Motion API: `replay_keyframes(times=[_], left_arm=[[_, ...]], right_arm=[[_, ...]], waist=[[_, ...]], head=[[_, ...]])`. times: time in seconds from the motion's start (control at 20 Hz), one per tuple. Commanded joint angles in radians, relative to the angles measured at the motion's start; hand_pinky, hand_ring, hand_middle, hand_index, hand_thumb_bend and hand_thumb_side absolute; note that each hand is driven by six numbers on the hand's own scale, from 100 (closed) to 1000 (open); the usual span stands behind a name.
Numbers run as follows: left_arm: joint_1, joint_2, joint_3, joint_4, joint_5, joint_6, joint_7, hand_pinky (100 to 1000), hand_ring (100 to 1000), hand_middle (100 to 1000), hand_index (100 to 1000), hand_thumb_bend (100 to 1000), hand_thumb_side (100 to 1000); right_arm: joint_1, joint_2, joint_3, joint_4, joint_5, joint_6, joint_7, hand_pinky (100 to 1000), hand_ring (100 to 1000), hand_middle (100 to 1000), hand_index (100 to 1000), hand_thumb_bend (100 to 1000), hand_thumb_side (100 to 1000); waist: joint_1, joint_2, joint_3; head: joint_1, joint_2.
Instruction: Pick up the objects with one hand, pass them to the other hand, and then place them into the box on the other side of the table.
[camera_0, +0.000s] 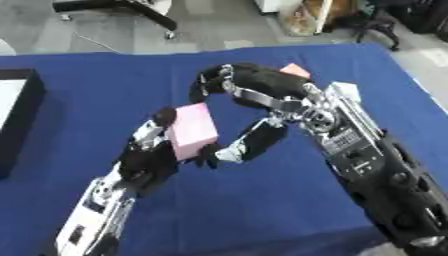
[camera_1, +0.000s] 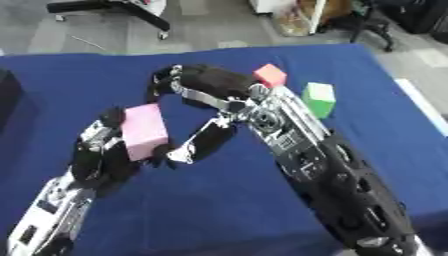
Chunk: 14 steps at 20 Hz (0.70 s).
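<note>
From my seat, the only container I can make out is the black box with a pale inside (camera_0: 16, 107) at the far left edge of the blue-clothed desk (camera_0: 105, 95), well off to the left of both hands; what I can see of its interior shows nothing I can identify. My left hand (camera_0: 149, 157) is raised over the middle of the desk with its fingers and thumb curled around the lower part of a pink rectangular foam-like block (camera_0: 193, 130), which stands tilted in that grasp, clear of the cloth. My right hand (camera_0: 241, 87) arches over from the right, its upper fingers bent in a curve above and just to the right of the pink block, while one lower finger (camera_0: 249, 142) reaches down toward the block's bottom right corner; I cannot tell whether it actually touches. The right hand is partly spread, curved around nothing that I can see it gripping. Beyond the right hand, on the far side, a small red cube (camera_1: 270, 75) sits on the desk, and a green cube (camera_1: 319, 98) sits just to the right of the right wrist.
</note>
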Motion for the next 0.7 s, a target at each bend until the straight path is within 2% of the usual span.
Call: replay_keyframes(times=[0.05, 0.55, 0.7], left_arm=[[-0.020, -0.017, -0.012, -0.024, 0.030, -0.015, -0.006, 818, 476, 285, 513, 283, 906], [-0.021, -0.019, -0.013, -0.014, 0.079, -0.020, 0.034, 785, 424, 225, 465, 229, 876], [-0.021, -0.019, -0.013, -0.012, 0.089, -0.021, 0.054, 780, 420, 221, 462, 190, 879]], right_arm=[[-0.013, -0.019, -0.023, 0.015, 0.020, 0.004, -0.006, 798, 864, 724, 539, 352, 267], [-0.011, -0.021, -0.029, 0.021, 0.012, 0.007, -0.017, 798, 867, 729, 576, 393, 297], [-0.010, -0.022, -0.027, 0.021, 0.007, 0.007, -0.019, 800, 871, 739, 651, 456, 336]], waist=[[0.000, -0.011, 0.001], [0.000, -0.012, 0.001], [0.000, -0.011, 0.002]], head=[[-0.001, -0.003], [-0.002, -0.003], [-0.002, -0.003]])
